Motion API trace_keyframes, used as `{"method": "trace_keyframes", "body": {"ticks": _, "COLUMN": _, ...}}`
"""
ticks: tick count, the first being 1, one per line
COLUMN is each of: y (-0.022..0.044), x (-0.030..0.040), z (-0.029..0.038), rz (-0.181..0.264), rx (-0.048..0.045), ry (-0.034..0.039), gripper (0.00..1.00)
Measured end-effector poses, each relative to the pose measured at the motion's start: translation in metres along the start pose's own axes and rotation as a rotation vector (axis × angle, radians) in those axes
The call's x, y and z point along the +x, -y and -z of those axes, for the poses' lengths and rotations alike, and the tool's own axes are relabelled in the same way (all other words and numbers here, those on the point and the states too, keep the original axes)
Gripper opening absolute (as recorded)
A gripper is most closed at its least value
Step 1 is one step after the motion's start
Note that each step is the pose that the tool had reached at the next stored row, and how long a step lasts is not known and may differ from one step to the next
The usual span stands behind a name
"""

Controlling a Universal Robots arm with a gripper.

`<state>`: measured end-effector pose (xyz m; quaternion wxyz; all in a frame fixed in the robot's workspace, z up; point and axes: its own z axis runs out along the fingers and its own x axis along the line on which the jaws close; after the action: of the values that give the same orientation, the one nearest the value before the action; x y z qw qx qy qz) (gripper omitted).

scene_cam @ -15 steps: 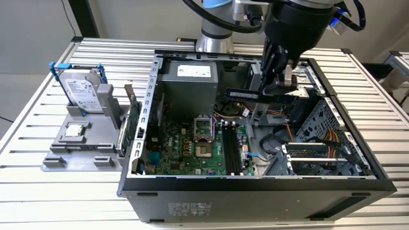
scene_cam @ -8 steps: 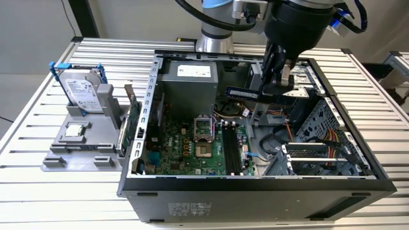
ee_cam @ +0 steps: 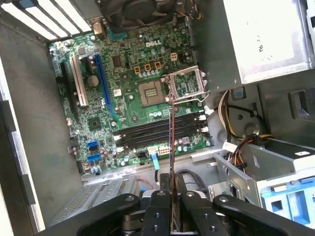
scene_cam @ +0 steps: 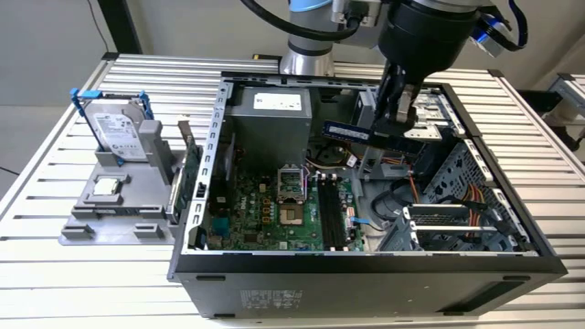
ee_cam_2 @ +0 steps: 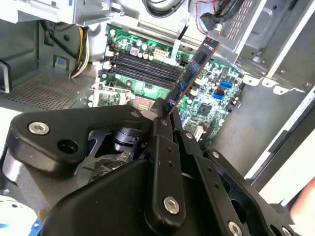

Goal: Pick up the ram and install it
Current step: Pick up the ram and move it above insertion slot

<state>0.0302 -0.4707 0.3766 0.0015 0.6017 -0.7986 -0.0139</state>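
The pincer [scene_cam: 396, 125] clenches the ram [scene_cam: 347, 131] near its middle; it hangs free over the motherboard [scene_cam: 260, 209], clear of the case walls [scene_cam: 216, 130] and the slots [scene_cam: 331, 212].

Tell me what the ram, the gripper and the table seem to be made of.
The ram: a dark blue circuit board, likely fibreglass laminate, with dark chips along it. The gripper, shut on it: matte black links, probably anodised metal or plastic, with silver screws. The table: ribbed silvery slats, likely aluminium.
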Motion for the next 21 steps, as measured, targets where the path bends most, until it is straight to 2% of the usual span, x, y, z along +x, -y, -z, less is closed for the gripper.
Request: {"method": "trace_keyframes", "body": {"ticks": 21, "y": 0.0, "x": 0.0, "z": -0.0001, "rz": -0.232, "rx": 0.0033, "ry": 0.0056, "gripper": 0.0}}
